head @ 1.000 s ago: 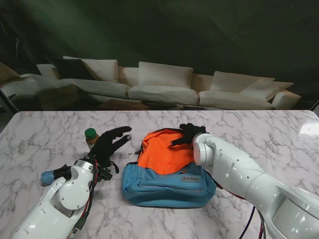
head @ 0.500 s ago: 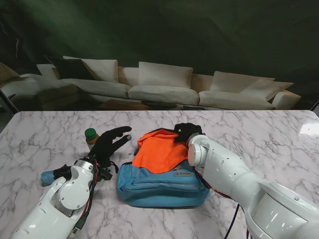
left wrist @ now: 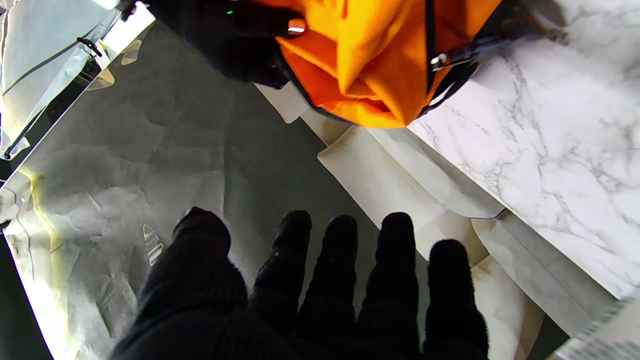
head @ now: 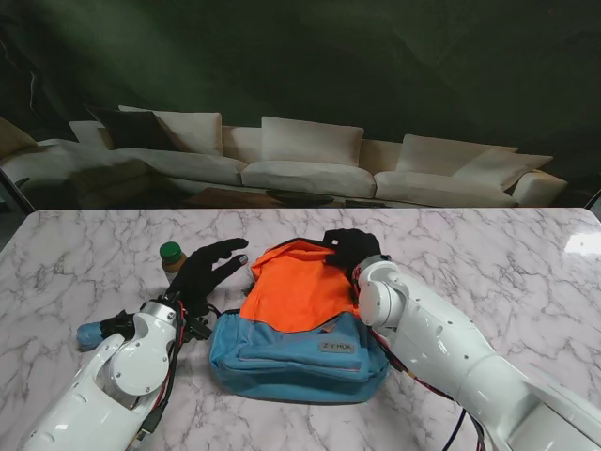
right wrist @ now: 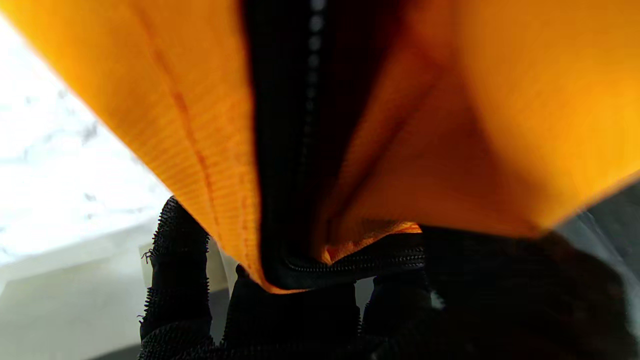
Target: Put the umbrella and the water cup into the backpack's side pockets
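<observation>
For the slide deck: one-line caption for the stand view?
Right robot hand grips the backpack top; left robot hand open beside the water cup.

**Backpack dragged toward the left hand**

The orange-and-blue fabric backpack [head: 299, 324] has slid across the marble desk [head: 84, 254], its blue base now just beside the spread fingers [head: 225, 256] of the left hand [head: 202, 272]. The black-gloved right hand [head: 349, 248], gripping its top edge, has moved along with it.

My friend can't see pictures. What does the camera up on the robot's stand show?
An orange and blue backpack lies on a marble table; the right robot hand grips its far top edge. The left robot hand hovers open beside it, near a green-capped cup.
</observation>
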